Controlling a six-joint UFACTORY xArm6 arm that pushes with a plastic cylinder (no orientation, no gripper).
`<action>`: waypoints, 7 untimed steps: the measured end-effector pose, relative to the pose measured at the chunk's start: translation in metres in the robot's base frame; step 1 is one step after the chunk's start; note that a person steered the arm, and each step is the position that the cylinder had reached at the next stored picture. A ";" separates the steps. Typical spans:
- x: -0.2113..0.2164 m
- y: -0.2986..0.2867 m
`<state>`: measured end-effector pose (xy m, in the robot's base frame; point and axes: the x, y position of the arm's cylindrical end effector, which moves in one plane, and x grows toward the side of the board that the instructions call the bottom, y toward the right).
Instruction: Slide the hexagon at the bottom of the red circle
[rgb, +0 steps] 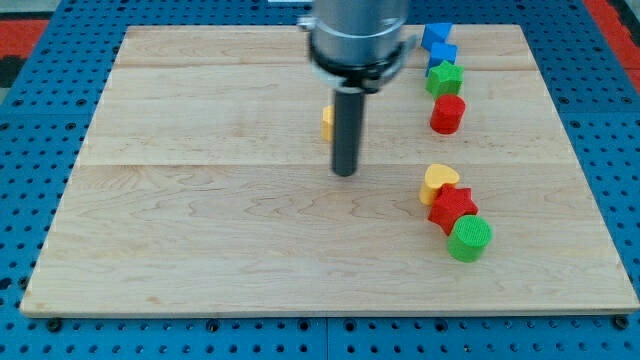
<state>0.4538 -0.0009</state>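
The yellow hexagon (327, 121) lies near the board's middle top, mostly hidden behind my rod. My tip (345, 173) rests on the board just below and slightly right of the hexagon; I cannot tell if the rod touches it. The red circle (447, 114) stands at the view's right, well right of the hexagon and about level with it.
Above the red circle stand a green star (444, 79) and two blue blocks (438, 45). Lower right lie a yellow heart (439, 182), a red star (452, 208) and a green circle (469, 239) in a close row. The wooden board (200, 220) sits on a blue pegboard.
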 end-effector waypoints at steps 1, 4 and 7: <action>0.004 -0.013; -0.077 -0.059; -0.060 0.078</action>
<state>0.3933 0.0766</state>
